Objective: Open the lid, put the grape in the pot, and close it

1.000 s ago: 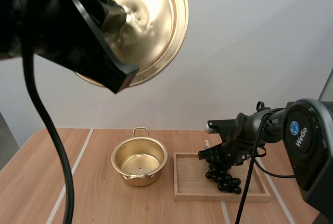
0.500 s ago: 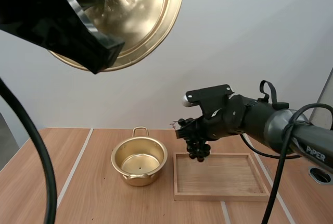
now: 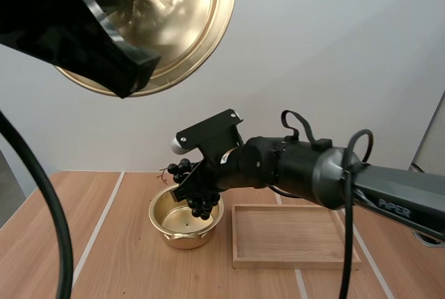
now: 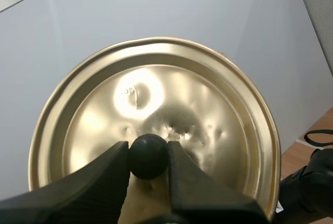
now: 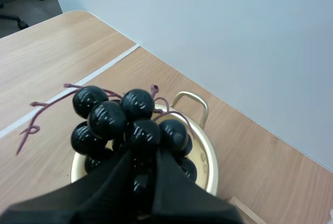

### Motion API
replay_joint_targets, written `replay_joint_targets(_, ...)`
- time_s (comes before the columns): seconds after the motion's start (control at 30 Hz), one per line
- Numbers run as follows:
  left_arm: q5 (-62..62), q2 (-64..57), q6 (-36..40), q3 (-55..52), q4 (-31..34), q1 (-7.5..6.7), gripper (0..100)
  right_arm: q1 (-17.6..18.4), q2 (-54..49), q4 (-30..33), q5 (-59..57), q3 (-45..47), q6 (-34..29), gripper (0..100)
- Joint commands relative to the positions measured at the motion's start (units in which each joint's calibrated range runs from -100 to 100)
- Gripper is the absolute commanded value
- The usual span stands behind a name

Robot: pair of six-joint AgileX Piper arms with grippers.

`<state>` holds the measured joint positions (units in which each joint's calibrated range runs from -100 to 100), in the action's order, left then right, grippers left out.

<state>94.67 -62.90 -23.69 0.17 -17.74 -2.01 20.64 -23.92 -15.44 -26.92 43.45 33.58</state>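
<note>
A gold pot [image 3: 185, 216] stands uncovered on the table, left of the wooden tray [image 3: 295, 238]. My right gripper [image 3: 196, 185] is shut on a bunch of dark grapes [image 3: 197, 192] and holds it just above the pot's opening. In the right wrist view the grapes [image 5: 129, 125] are pinched between the fingers over the pot [image 5: 205, 157]. My left gripper [image 4: 149, 156] is shut on the black knob [image 4: 149, 154] of the gold lid [image 4: 156, 125], raised high and close to the camera, where the lid [image 3: 174, 14] shows its top.
The wooden tray has nothing on it and lies right of the pot. White lines [image 3: 101, 226] run across the wooden tabletop. A plain white wall stands behind the table.
My right gripper lifted the grapes off the tray and carried them left until they hang over the pot. The raised lid shifted slightly.
</note>
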Motion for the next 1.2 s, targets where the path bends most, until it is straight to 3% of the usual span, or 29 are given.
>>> replay_joint_targets(0.0,-0.17,-0.01,0.79,0.42,0.05,-0.16,0,0.28,3.09,0.7,2.09,-2.7,0.36,0)
replay_joint_targets(0.23,-0.17,-0.01,0.8,0.42,1.91,-0.16,0,0.28,11.66,0.96,1.89,-5.64,0.36,0)
replay_joint_targets(0.33,-0.17,-0.01,0.8,0.42,2.62,-0.16,0,0.28,13.14,1.19,1.89,-5.67,0.36,41)
replay_joint_targets(0.43,-0.17,-0.01,0.89,0.42,2.63,-0.16,0,0.28,13.27,1.04,3.77,-5.67,0.36,100)
replay_joint_targets(0.47,-0.17,-0.01,0.89,0.42,2.63,-0.16,0,0.28,13.27,1.04,4.5,-5.67,0.36,100)
replay_joint_targets(0.83,-0.17,-0.01,0.89,0.42,2.63,-0.16,0,-0.08,8.05,3.79,-7.26,-5.67,-0.04,100)
replay_joint_targets(0.87,-0.17,-0.01,0.89,0.42,2.63,-0.16,0,-0.2,7.04,3.69,-9.25,-5.67,-0.04,93)
replay_joint_targets(0.97,-0.17,-0.01,0.89,0.42,2.63,-0.16,0,-1.07,2.76,3.57,-15.24,-5.67,-0.04,20)
replay_joint_targets(1.0,-0.17,-0.01,1.0,0.42,2.63,-0.16,0,-1.41,1.44,3.57,-17.72,-5.67,-0.04,0)
replay_joint_targets(1.17,-0.17,0.4,2.81,0.42,2.63,-0.16,0,-3.51,-4.14,3.79,-29.58,-5.24,-1.01,0)
